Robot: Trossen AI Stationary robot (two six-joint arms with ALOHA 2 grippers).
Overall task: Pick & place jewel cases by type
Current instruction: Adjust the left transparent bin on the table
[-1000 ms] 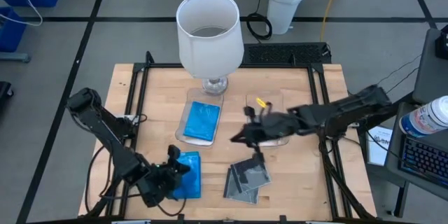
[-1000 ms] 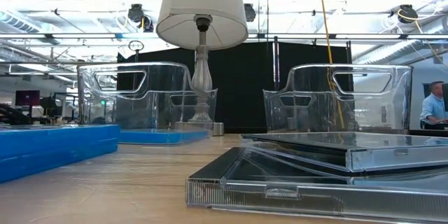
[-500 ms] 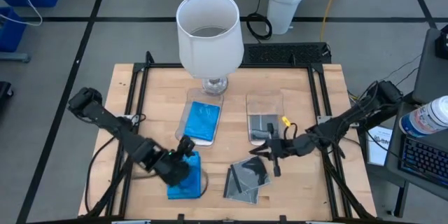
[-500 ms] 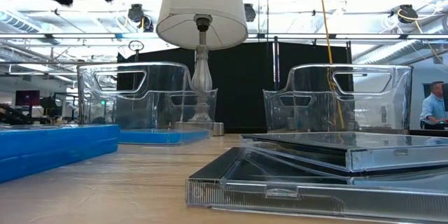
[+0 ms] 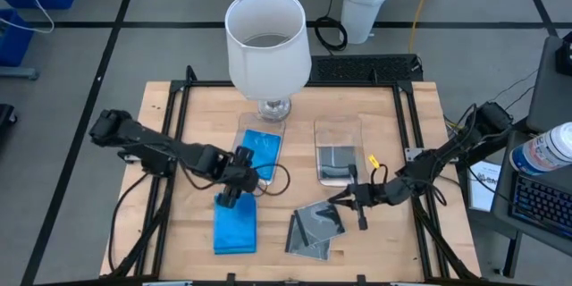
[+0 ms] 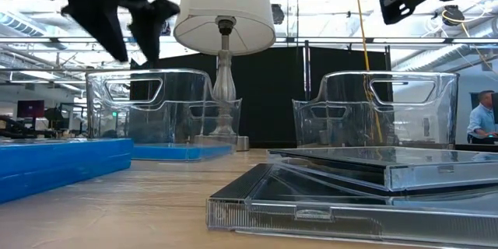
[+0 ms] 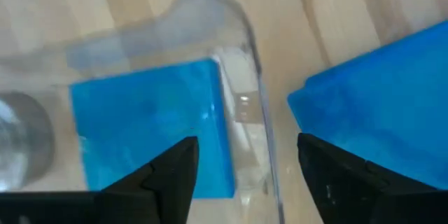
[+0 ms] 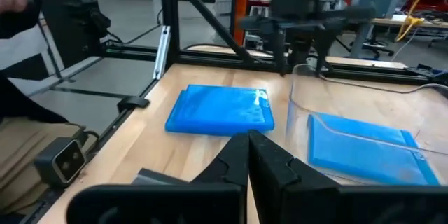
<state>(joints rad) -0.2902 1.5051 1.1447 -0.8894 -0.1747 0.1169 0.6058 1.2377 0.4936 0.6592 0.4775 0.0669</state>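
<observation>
A stack of blue jewel cases (image 5: 235, 225) lies flat on the table near the front left. One more blue case (image 5: 259, 154) lies in the left clear tray (image 5: 239, 172). A smoky grey case (image 5: 337, 158) lies in the right clear tray (image 5: 337, 129). Loose grey cases (image 5: 315, 228) are piled at the front middle. My left gripper (image 5: 234, 192) hangs open above the gap between the left tray and the blue stack (image 7: 378, 112), holding nothing. My right gripper (image 5: 344, 203) is shut and empty, raised just beyond the grey pile, near the right tray's front end.
A white-shaded lamp (image 5: 268, 45) stands at the table's far middle, its foot just behind the left tray. A black frame (image 5: 170, 116) runs around the wooden table top. A person (image 6: 481, 120) shows far off in the room.
My left gripper has sunk a little from above the near left end of the blue stack, opened, and gone toward the far edge, to the left tray's front end. My right gripper, shut throughout, has drawn back from over the right tray toward the near right, above the grey pile.
</observation>
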